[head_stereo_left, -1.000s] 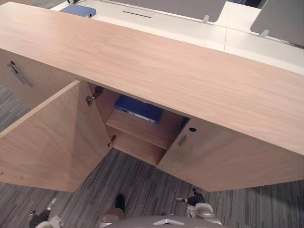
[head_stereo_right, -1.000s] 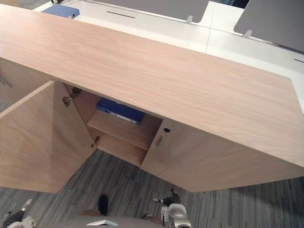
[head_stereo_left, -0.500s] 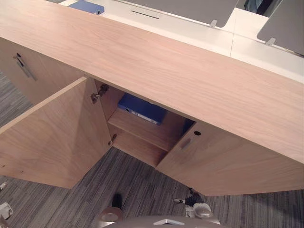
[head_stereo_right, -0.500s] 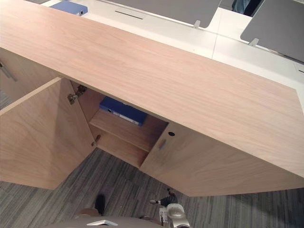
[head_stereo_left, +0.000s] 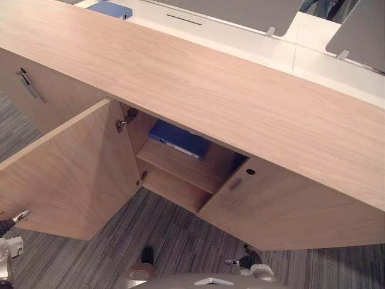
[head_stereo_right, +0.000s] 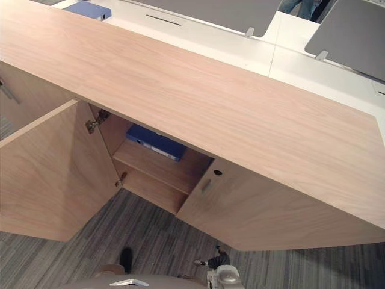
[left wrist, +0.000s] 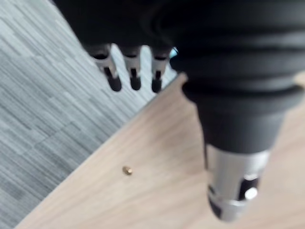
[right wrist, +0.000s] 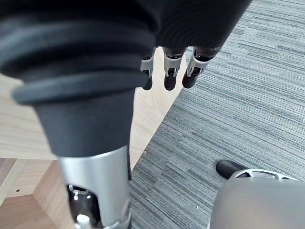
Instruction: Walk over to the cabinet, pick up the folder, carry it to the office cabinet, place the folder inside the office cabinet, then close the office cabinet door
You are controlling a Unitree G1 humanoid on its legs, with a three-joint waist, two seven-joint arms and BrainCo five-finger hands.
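The folder [head_stereo_left: 178, 139] is lying on the upper shelf [head_stereo_left: 180, 168] inside the cabinet [head_stereo_left: 228, 102]; placing appears done. The left door [head_stereo_left: 66, 174] and right door [head_stereo_left: 289, 208] are standing open, so closing is remaining. The left hand [left wrist: 135, 78] and right hand [right wrist: 170, 71] are hanging with fingers relaxed, holding nothing.

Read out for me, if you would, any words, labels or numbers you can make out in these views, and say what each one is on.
No text can be read in these views.
blue folder on the upper shelf of the cabinet: a pale strip along its edge, any print too small to read.
second blue folder on the white desk behind: no legible marking.
The cabinet's top and doors: plain wood, no signs.
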